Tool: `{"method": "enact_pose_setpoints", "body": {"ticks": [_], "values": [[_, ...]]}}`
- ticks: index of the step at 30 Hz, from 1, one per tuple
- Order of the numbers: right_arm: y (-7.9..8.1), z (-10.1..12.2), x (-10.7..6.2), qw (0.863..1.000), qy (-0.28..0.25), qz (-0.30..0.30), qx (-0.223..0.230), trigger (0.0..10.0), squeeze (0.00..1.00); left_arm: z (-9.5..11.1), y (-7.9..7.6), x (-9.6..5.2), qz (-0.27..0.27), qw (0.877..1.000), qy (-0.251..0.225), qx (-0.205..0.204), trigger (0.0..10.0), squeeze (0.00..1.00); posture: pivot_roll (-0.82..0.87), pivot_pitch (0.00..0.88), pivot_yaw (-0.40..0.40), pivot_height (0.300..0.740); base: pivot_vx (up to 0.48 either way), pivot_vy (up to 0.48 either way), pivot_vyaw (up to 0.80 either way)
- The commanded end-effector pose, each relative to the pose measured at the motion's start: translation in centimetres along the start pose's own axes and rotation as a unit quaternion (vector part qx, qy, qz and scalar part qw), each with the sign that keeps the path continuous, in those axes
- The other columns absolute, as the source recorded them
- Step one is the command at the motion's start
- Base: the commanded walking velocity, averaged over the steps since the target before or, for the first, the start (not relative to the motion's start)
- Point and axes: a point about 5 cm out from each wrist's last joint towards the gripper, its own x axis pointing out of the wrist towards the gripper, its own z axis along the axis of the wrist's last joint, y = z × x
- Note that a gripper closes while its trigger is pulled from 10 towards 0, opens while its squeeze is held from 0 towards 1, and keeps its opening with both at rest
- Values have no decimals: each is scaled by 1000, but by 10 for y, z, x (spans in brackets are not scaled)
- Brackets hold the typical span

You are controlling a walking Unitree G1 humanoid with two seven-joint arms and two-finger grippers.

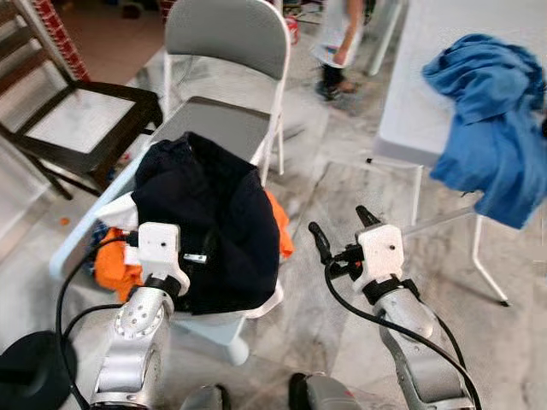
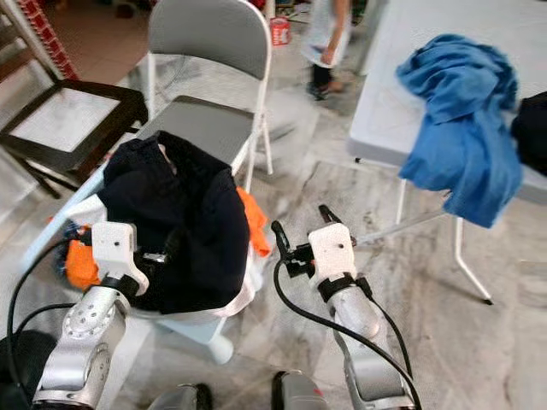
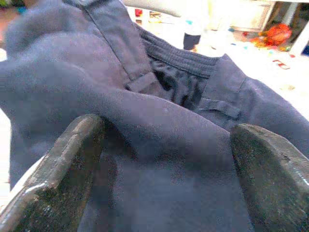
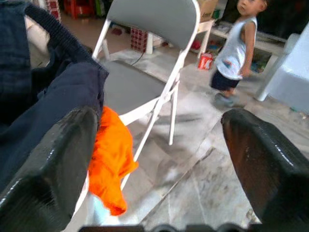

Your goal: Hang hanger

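Observation:
A dark navy garment (image 1: 205,222) with a waistband and belt loops lies heaped on a white plastic seat (image 1: 85,226). An orange cloth (image 1: 115,265) pokes out from under it on both sides. My left gripper (image 3: 166,140) is open, its fingers (image 3: 72,159) spread wide right against the navy fabric. My right gripper (image 1: 342,229) is open too and holds nothing. It hovers over the floor just right of the heap, pointing toward a grey folding chair (image 1: 226,51).
The grey folding chair stands right behind the heap, with a dark wooden chair (image 1: 81,120) to its left. At the right, a white table (image 1: 419,94) carries a blue cloth (image 1: 491,128) draped over its edge. A person (image 1: 338,43) stands on the marble floor at the back.

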Motion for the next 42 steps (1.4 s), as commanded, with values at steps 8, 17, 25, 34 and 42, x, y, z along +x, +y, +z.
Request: {"method": "enact_pose_setpoints", "body": {"ticks": [8,17,25,34,42], "values": [[4,-2,-3,1000,3,12,5,10000,0,20,20,1,53,996,-48,56,10000,0,-43,236,-15,740,0,0,0],[7,-3,-3,1000,5,14,9,10000,0,48,32,22,69,992,-73,80,10000,0,-32,248,-11,740,0,0,0],[9,-2,-2,1000,5,15,8,10000,0,14,42,43,56,996,55,-45,10000,0,-38,256,-5,740,0,0,0],[10,-1,-1,1000,3,14,5,10000,0,8,22,64,33,987,74,-136,0,0,-48,254,2,740,0,0,0],[10,-2,-2,1000,5,12,1,10000,0,-10,15,57,26,973,112,-199,0,0,-52,255,9,740,0,0,0]]}}
